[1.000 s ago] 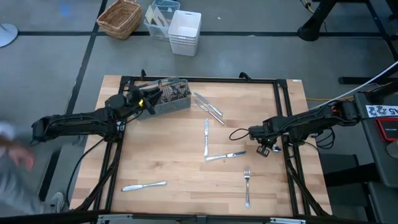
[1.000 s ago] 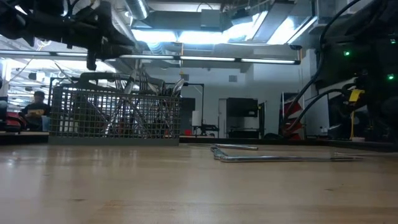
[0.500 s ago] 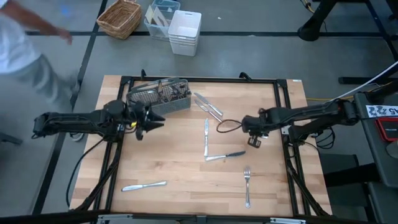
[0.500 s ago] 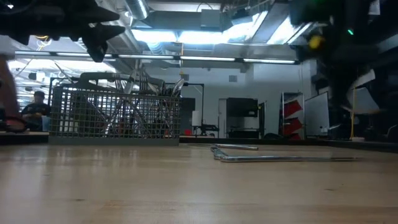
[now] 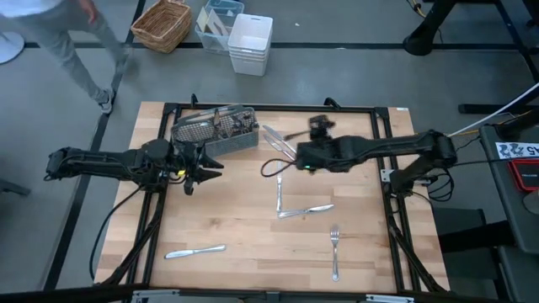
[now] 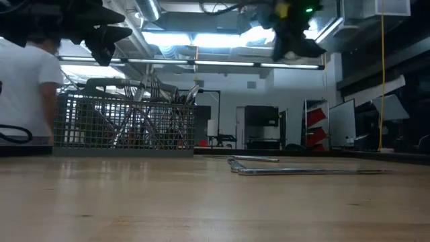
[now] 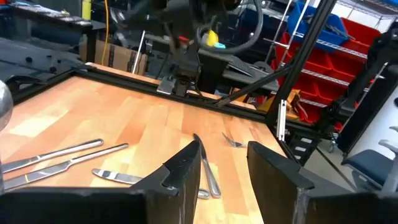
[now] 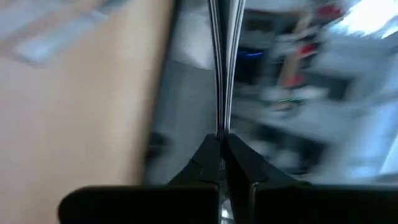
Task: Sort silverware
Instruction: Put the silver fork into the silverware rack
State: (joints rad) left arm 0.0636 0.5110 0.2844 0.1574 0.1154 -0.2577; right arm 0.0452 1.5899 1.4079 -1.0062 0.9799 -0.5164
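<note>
Loose silverware (image 5: 334, 252) lies on both halves of the desk (image 5: 244, 278), some of it right beside the caddy. Over mid-desk, the right end effector (image 8: 222, 146) has swung in from the right edge, clenched on a slim metal piece (image 8: 224, 62), likely bound for sorting. The left end effector (image 7: 227, 158), released and empty, has backed off the wire caddy (image 5: 232, 143) at the far edge, leaving it reachable

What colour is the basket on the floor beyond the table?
Light brown wicker basket, clearest in the high view.

Open tabletop (image 5: 227, 210) between scattered silverware (image 5: 279, 187)
</note>
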